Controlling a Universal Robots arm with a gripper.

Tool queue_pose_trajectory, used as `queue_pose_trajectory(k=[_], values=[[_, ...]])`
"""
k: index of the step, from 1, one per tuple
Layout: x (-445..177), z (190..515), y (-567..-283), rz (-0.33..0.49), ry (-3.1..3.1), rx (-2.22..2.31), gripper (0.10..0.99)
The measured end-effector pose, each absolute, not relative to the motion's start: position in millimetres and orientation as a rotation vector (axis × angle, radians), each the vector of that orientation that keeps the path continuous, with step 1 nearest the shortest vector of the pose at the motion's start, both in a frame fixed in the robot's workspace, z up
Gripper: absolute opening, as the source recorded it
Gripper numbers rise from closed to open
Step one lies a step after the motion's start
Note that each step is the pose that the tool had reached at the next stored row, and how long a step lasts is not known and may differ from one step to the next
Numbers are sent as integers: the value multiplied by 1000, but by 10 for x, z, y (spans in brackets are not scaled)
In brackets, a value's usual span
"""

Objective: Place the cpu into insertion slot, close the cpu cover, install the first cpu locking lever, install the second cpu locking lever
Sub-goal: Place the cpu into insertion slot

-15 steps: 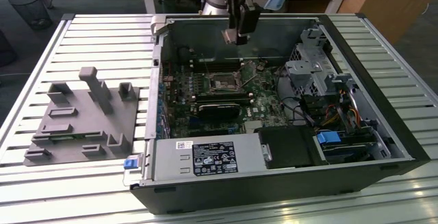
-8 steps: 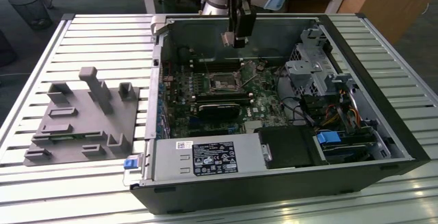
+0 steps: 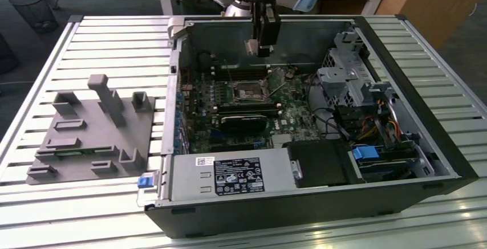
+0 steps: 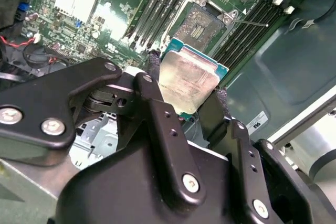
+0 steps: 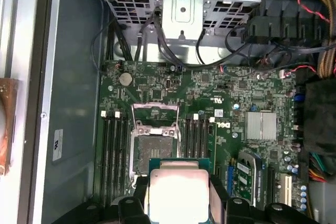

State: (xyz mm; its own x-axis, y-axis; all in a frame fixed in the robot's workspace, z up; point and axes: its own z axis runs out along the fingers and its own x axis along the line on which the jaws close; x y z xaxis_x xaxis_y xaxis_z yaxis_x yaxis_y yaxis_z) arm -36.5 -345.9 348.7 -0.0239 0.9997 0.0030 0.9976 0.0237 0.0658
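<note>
My gripper (image 3: 261, 48) hangs over the open computer case, shut on the cpu (image 4: 189, 80), a flat square chip with a dull silver top and a green edge. The black fingers (image 4: 153, 69) press on two opposite sides of the chip. The cpu (image 5: 178, 195) is in the air, a short way above and beside the insertion slot (image 5: 152, 151), a dark square socket on the green board. The cpu cover (image 5: 155, 108), a thin silvery frame, is swung open away from the slot. In the exterior view the insertion slot (image 3: 247, 94) lies below and in front of the gripper.
Long black memory slots (image 5: 113, 153) flank the socket on both sides. A black graphics card (image 3: 245, 119) sits in front of it. A drive cage (image 3: 350, 78) and cables fill the exterior view's right. A grey fixture (image 3: 91, 129) stands on the slatted table (image 3: 114, 49), outside the case.
</note>
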Motion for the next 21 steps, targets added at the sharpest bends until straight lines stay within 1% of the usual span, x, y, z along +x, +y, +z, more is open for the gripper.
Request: queue_pose_trajectory(k=[8, 21], values=[[-366, 3349, -3453, 70, 2217, 2165, 541], [-366, 3252, -3453, 67, 2217, 2165, 541]])
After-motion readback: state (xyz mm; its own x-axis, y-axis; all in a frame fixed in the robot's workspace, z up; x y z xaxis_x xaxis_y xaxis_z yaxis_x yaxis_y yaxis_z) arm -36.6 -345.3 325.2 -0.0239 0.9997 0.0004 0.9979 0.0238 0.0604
